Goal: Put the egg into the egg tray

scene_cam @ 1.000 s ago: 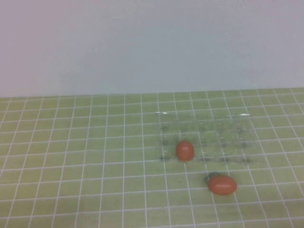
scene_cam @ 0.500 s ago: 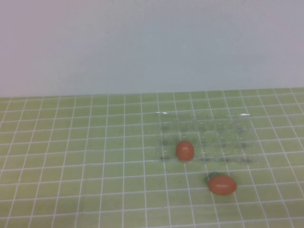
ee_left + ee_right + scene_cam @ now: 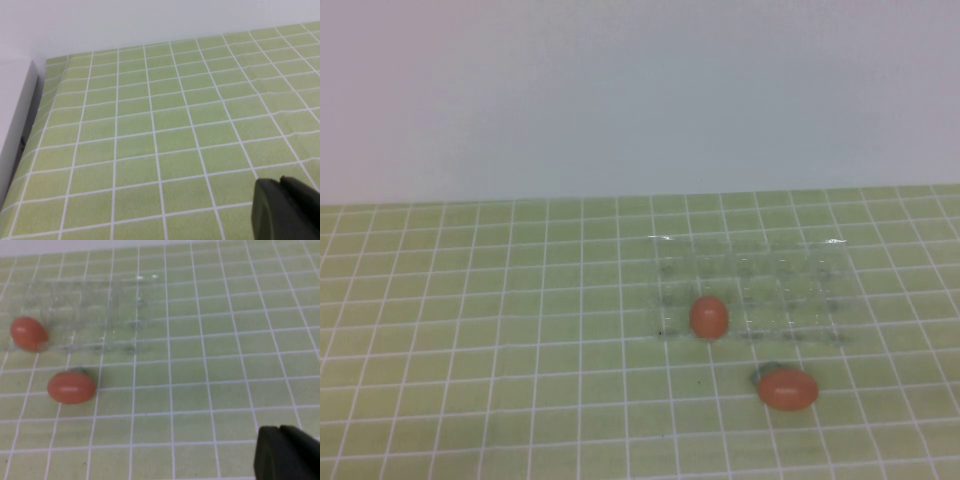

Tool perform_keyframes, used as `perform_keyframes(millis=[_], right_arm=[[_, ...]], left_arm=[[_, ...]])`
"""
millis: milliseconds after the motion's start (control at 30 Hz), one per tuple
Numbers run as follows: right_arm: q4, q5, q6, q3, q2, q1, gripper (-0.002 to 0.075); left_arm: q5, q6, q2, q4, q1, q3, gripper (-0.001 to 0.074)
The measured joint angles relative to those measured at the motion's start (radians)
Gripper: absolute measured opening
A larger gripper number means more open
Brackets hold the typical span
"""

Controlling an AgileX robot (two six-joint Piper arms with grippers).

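Observation:
The egg (image 3: 788, 389) lies on its side on the green checked cloth, just in front of the clear egg tray (image 3: 790, 280). A twin orange-brown egg (image 3: 709, 317) sits in the tray's front row, second cup from the left. In the right wrist view the egg (image 3: 71, 387) lies apart from the tray (image 3: 100, 310) and the twin (image 3: 28, 333). My right gripper (image 3: 280, 429) is shut and empty, well off to the right of the egg. My left gripper (image 3: 280, 182) is shut and empty over bare cloth. Neither gripper shows in the high view.
A white wall (image 3: 640, 100) runs along the back of the table. In the left wrist view a white raised edge (image 3: 15, 125) borders the cloth on one side.

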Motion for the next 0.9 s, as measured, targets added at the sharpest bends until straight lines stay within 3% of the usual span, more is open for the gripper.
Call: perform_keyframes(millis=[233, 400, 667, 900], right_arm=[[0.013, 0.045, -0.086, -0.142, 0.31, 0.05, -0.0002], [-0.115, 0.03, -0.095, -0.185, 0.498, 0.22, -0.0002], [-0.399, -0.009, -0.101, -0.305, 0.83, 0.571, -0.0002], [-0.431, -0.032, -0.262, -0.462, 1.058, 0.694, 0.0002]], left_arm=[[0.0, 0.0, 0.0, 0.0, 0.0, 0.0, 0.0], [0.0, 0.0, 0.0, 0.0, 0.0, 0.0, 0.0], [0.0, 0.0, 0.0, 0.0, 0.0, 0.0, 0.0], [0.0, 0.0, 0.0, 0.0, 0.0, 0.0, 0.0]])
